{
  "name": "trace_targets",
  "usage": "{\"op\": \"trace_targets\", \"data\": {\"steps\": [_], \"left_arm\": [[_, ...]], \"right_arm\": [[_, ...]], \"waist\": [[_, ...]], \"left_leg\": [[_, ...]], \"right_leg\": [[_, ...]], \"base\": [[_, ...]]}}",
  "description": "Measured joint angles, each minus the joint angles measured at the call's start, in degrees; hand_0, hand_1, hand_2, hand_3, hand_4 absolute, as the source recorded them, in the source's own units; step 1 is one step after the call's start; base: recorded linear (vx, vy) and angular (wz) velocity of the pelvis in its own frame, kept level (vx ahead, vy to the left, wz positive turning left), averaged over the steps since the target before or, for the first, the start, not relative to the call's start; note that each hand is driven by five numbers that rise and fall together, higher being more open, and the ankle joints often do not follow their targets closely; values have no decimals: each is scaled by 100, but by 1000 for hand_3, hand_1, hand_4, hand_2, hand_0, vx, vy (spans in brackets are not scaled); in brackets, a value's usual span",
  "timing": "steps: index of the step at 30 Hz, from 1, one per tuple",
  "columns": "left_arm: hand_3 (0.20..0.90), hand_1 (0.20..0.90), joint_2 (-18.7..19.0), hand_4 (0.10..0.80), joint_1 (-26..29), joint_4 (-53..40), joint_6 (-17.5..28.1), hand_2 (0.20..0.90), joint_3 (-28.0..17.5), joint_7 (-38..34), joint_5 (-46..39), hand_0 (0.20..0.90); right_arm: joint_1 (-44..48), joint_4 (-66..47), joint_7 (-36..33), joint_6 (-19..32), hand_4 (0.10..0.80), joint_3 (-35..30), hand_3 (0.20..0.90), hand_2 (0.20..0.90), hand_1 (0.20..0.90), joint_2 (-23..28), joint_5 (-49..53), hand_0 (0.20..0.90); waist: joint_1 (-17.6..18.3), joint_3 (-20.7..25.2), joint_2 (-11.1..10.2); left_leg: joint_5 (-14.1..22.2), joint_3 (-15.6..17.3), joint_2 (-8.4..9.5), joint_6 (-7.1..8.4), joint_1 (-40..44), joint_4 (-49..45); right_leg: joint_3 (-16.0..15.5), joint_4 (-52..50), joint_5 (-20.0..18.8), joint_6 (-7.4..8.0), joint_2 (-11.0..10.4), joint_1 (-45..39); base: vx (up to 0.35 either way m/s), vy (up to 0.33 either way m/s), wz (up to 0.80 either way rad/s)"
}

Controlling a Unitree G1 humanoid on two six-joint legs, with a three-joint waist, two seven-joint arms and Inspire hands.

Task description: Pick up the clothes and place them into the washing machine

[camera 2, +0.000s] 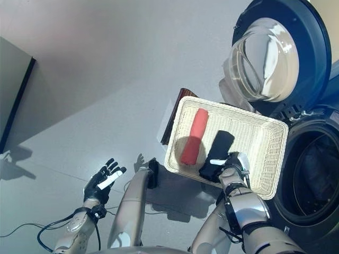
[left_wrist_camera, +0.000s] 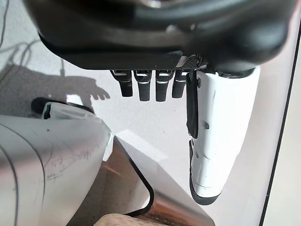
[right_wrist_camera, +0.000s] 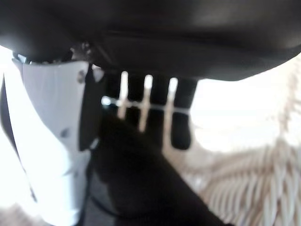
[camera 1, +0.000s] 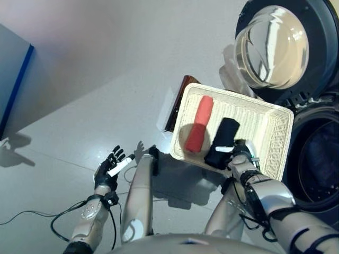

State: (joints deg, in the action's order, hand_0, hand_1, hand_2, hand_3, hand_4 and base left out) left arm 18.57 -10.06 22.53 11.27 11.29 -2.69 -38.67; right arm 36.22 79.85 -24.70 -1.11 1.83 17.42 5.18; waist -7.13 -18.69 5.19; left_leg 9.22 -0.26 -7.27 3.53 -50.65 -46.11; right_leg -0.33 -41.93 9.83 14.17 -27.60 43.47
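White wicker basket holds both clothes: red roll near its left end, black roll near its front edge. Right robot hand sits on the black one, fingers round it, looks like a grip. Left robot hand idles spread over the floor. Washing machine is open, nothing loaded yet.

White wicker basket, red rolled cloth and black cloth inside

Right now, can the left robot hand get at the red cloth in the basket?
Probably not without moving: the left robot hand hangs open over bare floor, well clear of the basket, while the red cloth lies inside, uncovered.
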Motion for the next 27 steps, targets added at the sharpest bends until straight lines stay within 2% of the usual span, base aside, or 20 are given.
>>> {"op": "trace_targets", "data": {"steps": [5,12,17,19,22,24,27], "left_arm": [[900,900,2,800,-7,31,10,900,-139,-124,-14,900],[900,900,-13,800,15,53,38,900,-211,-213,-75,900],[900,900,-48,800,16,53,55,900,-201,-216,-223,900],[900,900,-62,800,21,47,78,900,-192,-214,-274,900],[900,900,-83,800,16,56,134,900,-158,-233,-296,900],[900,900,-82,800,5,61,133,900,-148,-254,-303,900],[900,900,-80,800,12,45,122,900,-104,-253,-420,900]], "right_arm": [[-374,-552,-34,648,300,-807,200,200,200,61,1835,200],[-738,-1411,-40,1482,300,-1773,200,200,200,170,3588,200],[-854,-1864,-238,1897,300,-2084,200,200,200,184,3879,200],[-776,-2017,-337,2037,300,-2473,200,200,200,186,4043,200],[-452,-2016,-585,2551,300,-3226,200,200,200,242,4807,200],[-242,-1858,-674,2744,300,-3454,200,200,200,333,5254,200],[162,-1174,-676,2773,300,-3769,200,200,200,729,6291,200]], "waist": [[200,-26,-43],[499,-126,-98],[619,-171,-66],[618,-207,-16],[600,-259,85],[588,-265,101],[550,-263,103]], "left_leg": [[22,74,-121,28,-6,4],[82,161,-293,88,17,13],[104,191,-302,103,20,21],[116,197,-300,97,23,16],[129,204,-296,77,22,20],[130,209,-295,77,23,28],[140,233,-291,69,20,39]], "right_leg": [[124,25,-19,2,117,118],[172,79,-57,1,229,220],[188,124,-59,3,235,230],[187,137,-59,2,231,219],[183,146,-59,2,219,215],[181,147,-59,2,215,221],[191,171,-60,2,207,232]], "base": [[0,-25,-15],[8,-15,-14],[15,-7,-4],[36,1,0],[0,0,0],[0,0,0],[0,0,0]]}}
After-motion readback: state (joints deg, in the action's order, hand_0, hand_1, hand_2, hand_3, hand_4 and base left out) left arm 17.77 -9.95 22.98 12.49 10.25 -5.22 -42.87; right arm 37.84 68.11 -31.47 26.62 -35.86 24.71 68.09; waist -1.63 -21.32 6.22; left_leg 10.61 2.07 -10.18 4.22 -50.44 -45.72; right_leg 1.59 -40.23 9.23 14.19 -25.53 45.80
